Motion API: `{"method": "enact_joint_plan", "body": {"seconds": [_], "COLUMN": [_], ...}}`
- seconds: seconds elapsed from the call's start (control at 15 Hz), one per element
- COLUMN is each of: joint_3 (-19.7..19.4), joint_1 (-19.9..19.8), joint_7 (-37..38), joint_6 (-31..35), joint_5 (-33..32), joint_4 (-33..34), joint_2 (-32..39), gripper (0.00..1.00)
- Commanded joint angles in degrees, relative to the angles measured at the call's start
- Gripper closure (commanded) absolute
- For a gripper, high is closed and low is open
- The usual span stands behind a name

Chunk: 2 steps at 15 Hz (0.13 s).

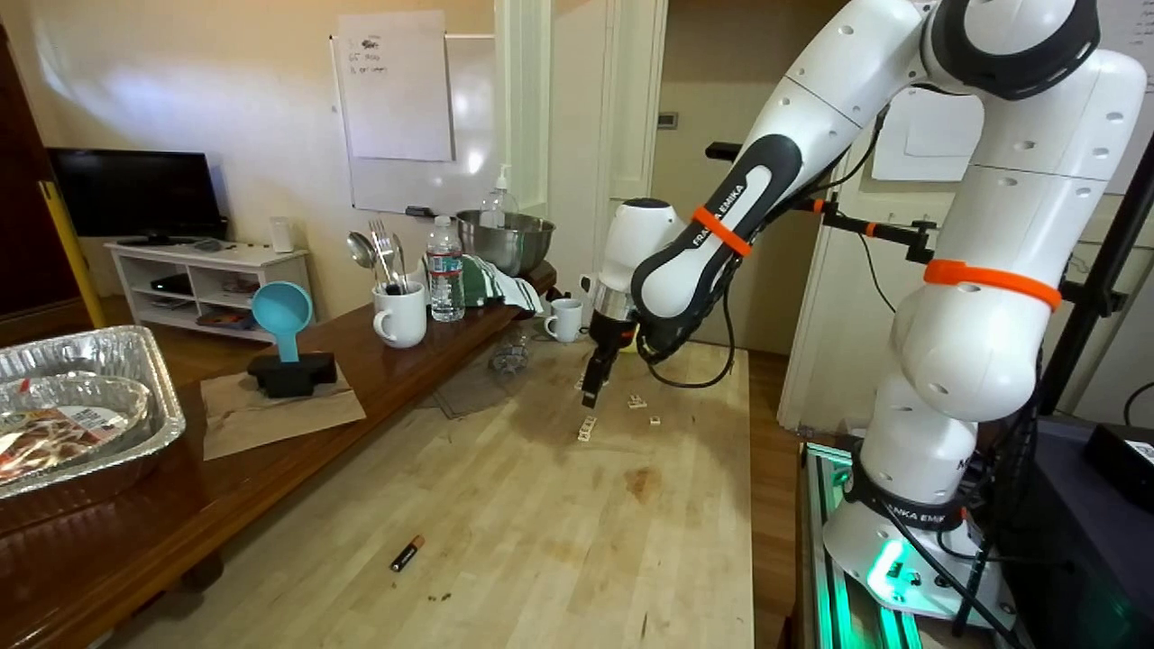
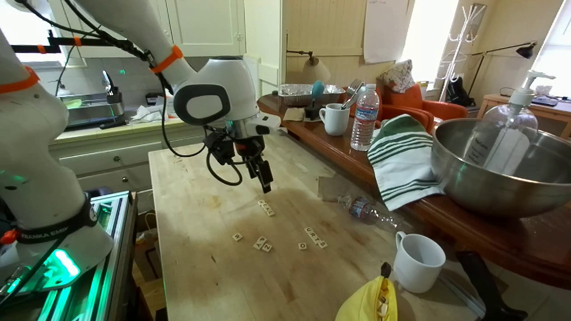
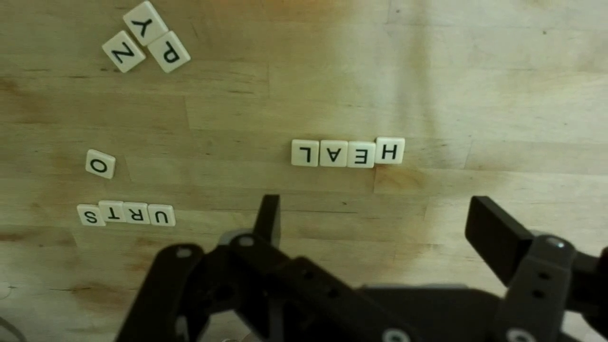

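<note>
My gripper (image 3: 375, 209) is open and empty, its two black fingertips wide apart in the wrist view. It hangs above the wooden table in both exterior views (image 1: 590, 397) (image 2: 266, 187). Nearest to it is a row of cream letter tiles reading HEAL (image 3: 333, 153), upside down in the wrist view; the H sits slightly out of line. A second row has the letters U, R, T, S (image 3: 136, 213). A lone O tile (image 3: 100, 164) lies beside that row. Tiles Z, Y and P (image 3: 169, 51) lie clustered. A further single tile (image 2: 237, 237) shows in an exterior view.
A battery (image 1: 407, 553) lies on the table (image 1: 541, 505). A lying plastic bottle (image 2: 368, 210), white mug (image 2: 419, 263), yellow pouch (image 2: 368, 303) and black-handled item (image 2: 486, 285) are around the table's end. A raised brown ledge (image 1: 361, 361) bears a cutlery mug (image 1: 401, 315), upright bottle (image 1: 445, 279) and steel bowl (image 2: 499, 191).
</note>
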Motion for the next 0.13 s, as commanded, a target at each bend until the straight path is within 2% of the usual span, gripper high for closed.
{"method": "enact_joint_plan", "body": {"seconds": [0.0, 0.07], "joint_3": [-0.90, -0.90], "joint_1": [0.88, 0.89], "joint_7": [0.25, 0.27], "joint_6": [-0.17, -0.17], "joint_5": [-0.27, -0.27], "joint_4": [-0.01, -0.07], "joint_2": [-0.09, -0.10], "gripper": [0.00, 0.00]}}
